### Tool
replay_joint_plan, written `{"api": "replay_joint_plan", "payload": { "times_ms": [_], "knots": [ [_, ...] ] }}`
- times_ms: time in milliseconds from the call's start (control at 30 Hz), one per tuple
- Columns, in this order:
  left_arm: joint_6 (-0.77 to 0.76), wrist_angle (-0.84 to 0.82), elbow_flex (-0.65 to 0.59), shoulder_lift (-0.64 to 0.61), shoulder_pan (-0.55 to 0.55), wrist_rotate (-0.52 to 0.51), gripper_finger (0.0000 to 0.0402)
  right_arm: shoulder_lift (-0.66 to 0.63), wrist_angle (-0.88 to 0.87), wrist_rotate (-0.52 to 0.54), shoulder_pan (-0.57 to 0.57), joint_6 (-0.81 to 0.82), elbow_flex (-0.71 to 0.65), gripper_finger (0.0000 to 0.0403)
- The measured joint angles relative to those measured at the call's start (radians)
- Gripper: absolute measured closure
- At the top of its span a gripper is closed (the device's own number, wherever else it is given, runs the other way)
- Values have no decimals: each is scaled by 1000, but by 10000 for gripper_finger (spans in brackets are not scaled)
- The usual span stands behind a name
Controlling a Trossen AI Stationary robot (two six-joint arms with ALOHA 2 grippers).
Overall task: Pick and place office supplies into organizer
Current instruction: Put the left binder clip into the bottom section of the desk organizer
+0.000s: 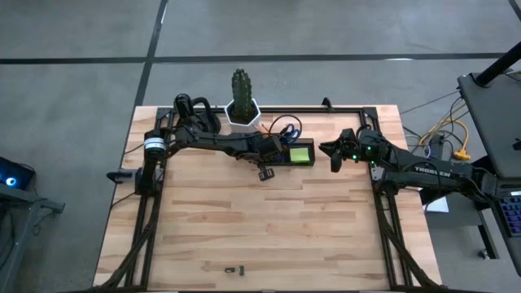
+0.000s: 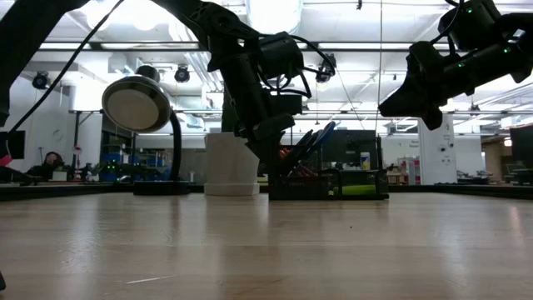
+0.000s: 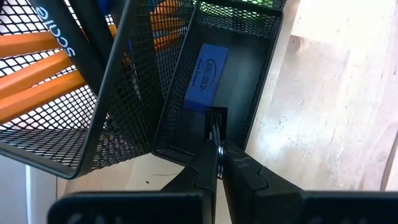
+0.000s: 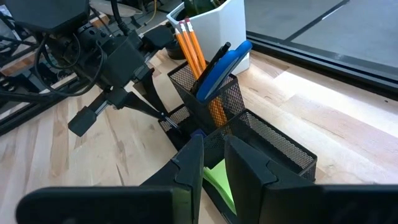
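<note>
The black wire-mesh organizer (image 1: pixel 291 152) sits at the far side of my wooden table (image 1: pixel 260 236), just beside the white hexagonal pot with its green cactus (image 1: pixel 242 104), which stands toward my left arm. Its tall cup holds orange pencils (image 4: pixel 191 46), a dark pen and blue-handled scissors (image 4: pixel 222 65), all sticking up higher than the low trays; a lime-green sticky-note pad (image 1: pixel 301 155) fills the tray nearest my right arm, and a small blue block (image 3: pixel 205 76) lies in the narrow tray. The near table is wide open, save a tiny dark clip (image 1: pixel 234 268) by the front edge. My left gripper (image 3: pixel 216 127), fingers pinched together on a small black clip (image 3: pixel 216 116), dips into the blue block's tray. My right gripper (image 1: pixel 334 155) hovers beside the organizer, fingers slightly apart, holding nothing.
</note>
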Motion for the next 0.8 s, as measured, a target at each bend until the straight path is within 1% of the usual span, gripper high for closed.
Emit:
{"api": "replay_joint_plan", "payload": {
  "times_ms": [167, 467, 800],
  "knots": [
    [-1, 15, 0, 1, 0, -2, 398, 0, 0, 0, 0, 0, 0, 346],
    [-7, 19, -2, 2, 0, -2, 353, 0, 0, 0, 0, 0, 0, 346],
    [-3, 0, 7, -1, 0, -4, 320, 0, 0, 0, 0, 0, 0, 346]
  ]
}}
